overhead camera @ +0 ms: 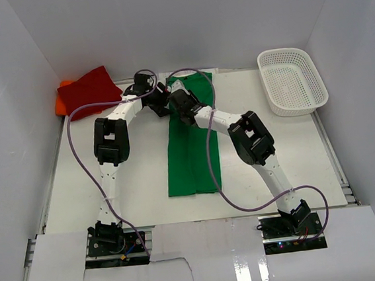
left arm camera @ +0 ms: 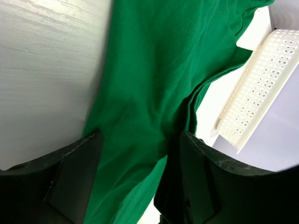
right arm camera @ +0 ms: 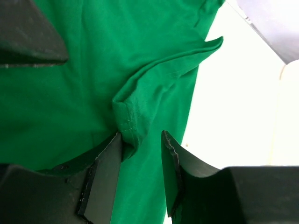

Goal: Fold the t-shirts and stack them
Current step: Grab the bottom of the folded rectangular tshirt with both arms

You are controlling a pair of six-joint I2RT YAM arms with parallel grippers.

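Note:
The bright green t-shirt (overhead camera: 190,153) lies in a long narrow strip down the middle of the table. Both grippers are at its far end. My left gripper (overhead camera: 163,101) is over the strip's left edge; in the left wrist view (left arm camera: 140,154) its jaws stand wide apart with green cloth (left arm camera: 154,70) below and between them. My right gripper (overhead camera: 179,105) is just beside it; its jaws (right arm camera: 140,144) stand apart around a bunched hem fold of the green cloth (right arm camera: 131,116), which touches the left finger. The red t-shirt (overhead camera: 89,90) lies folded at the far left, on the orange one (overhead camera: 60,105).
A white plastic mesh basket (overhead camera: 291,80) stands at the far right; its rim shows in the left wrist view (left arm camera: 261,84). White walls close in the table on the left, back and right. Purple cables loop over both arms.

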